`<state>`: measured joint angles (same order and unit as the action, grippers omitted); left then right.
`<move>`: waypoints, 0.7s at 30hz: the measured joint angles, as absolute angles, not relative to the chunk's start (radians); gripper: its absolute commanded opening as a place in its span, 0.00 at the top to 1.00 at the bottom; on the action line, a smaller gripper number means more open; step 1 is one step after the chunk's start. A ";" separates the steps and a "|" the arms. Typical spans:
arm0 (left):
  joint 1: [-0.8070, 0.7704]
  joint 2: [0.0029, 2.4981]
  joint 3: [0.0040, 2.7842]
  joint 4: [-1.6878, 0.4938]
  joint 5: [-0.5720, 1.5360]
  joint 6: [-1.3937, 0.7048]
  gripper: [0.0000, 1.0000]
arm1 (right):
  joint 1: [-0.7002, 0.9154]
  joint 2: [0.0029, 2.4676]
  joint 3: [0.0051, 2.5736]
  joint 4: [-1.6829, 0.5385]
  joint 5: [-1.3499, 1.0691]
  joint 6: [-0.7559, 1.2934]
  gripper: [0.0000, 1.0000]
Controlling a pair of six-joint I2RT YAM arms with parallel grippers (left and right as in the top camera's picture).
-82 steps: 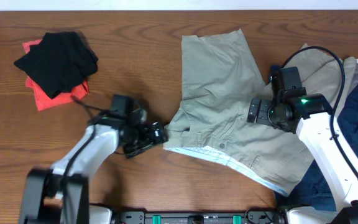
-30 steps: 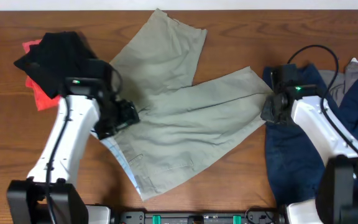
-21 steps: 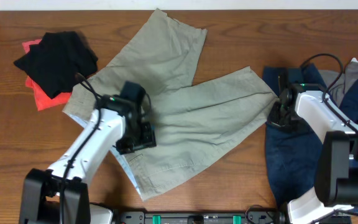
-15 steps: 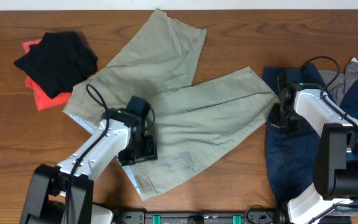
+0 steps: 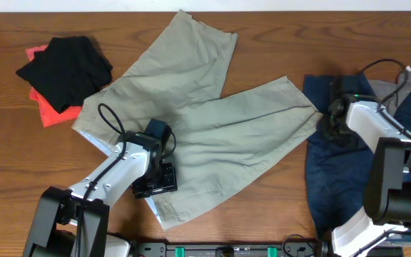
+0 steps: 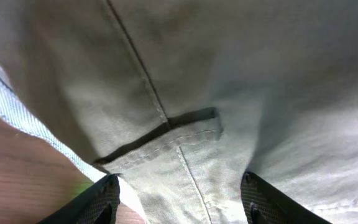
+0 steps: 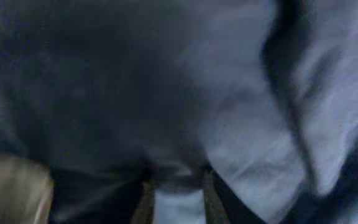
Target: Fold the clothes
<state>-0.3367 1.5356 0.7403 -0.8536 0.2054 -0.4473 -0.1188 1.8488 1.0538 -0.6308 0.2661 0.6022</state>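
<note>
The khaki shorts (image 5: pixel 212 128) lie spread across the middle of the table, legs pointing to the back and to the right. My left gripper (image 5: pixel 155 182) hangs over their near left part by the waistband. In the left wrist view its fingers (image 6: pixel 101 202) stand wide apart over the khaki cloth (image 6: pixel 260 81), just below the slit pocket (image 6: pixel 160 134), so my left gripper (image 6: pixel 182 202) is open. My right gripper (image 5: pixel 332 120) is past the right leg's hem, above the navy-blue garment (image 5: pixel 330 185). Its blurred wrist view shows dark blue cloth (image 7: pixel 104 93) and my right gripper (image 7: pixel 178 202) slightly open.
A black cloth (image 5: pixel 66 68) lies on a red one (image 5: pixel 48 113) at the back left. A grey garment (image 5: pixel 405 82) lies under the navy one at the right edge. Bare wood (image 5: pixel 20 171) shows to the left of the shorts.
My left gripper slid from the shorts' left edge down toward the near waistband. My right gripper left the leg hem, moved right over the navy garment and partly closed its jaws.
</note>
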 measured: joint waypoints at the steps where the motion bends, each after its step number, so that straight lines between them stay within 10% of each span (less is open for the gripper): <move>1: -0.337 1.536 0.740 -0.853 0.204 -0.450 0.36 | -0.142 1.851 1.054 -0.607 0.270 0.615 0.67; 21: -0.337 1.536 0.740 -0.879 0.202 -0.574 0.21 | -0.608 1.856 1.067 -0.429 -0.112 0.410 0.29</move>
<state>-0.3367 1.5356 0.7403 -0.8795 0.2020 -0.5735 -0.6083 1.8565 1.0668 -0.4290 -0.1123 0.4095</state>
